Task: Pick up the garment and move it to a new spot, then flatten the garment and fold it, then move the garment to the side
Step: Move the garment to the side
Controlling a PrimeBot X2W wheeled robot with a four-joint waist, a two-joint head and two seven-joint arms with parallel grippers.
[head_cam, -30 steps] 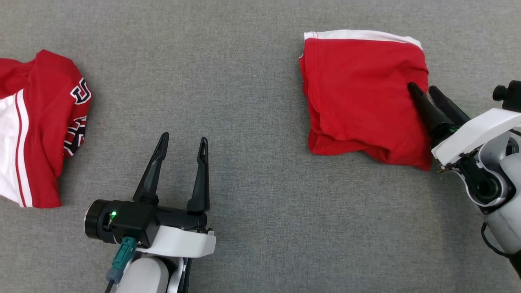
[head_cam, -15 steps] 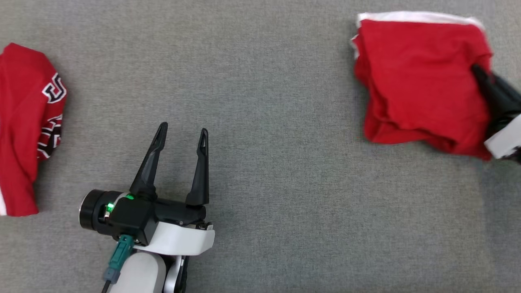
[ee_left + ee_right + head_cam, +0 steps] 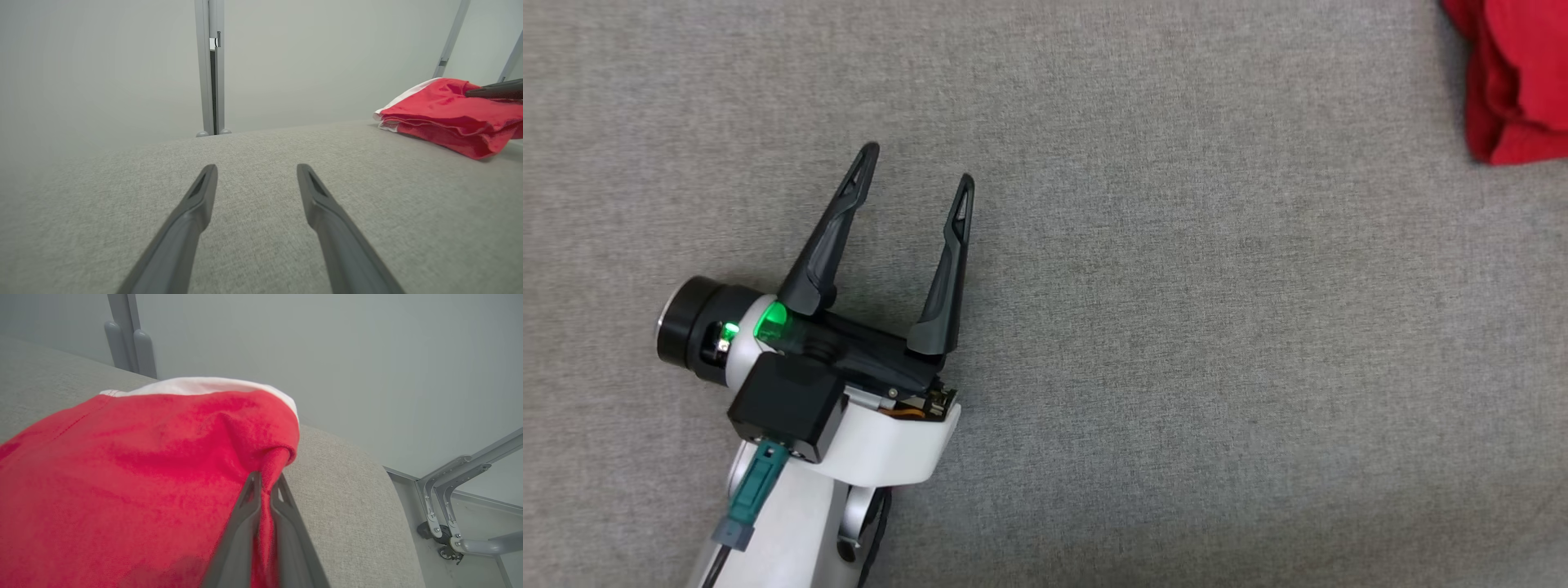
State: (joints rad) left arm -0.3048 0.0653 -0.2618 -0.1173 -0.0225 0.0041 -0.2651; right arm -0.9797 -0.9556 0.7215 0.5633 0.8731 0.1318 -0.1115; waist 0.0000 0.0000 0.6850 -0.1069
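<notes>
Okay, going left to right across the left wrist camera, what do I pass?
First the left gripper, fingers spread apart → then the folded red garment, lying on the grey tabletop towards the right edge.

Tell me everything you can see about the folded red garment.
The garment is soft red cloth with a white band along its far edge, folded into a rumpled stack. It rests on the grey fabric surface, near its rounded end. The right end effector is shut on a pinched fold at its corner.
</notes>
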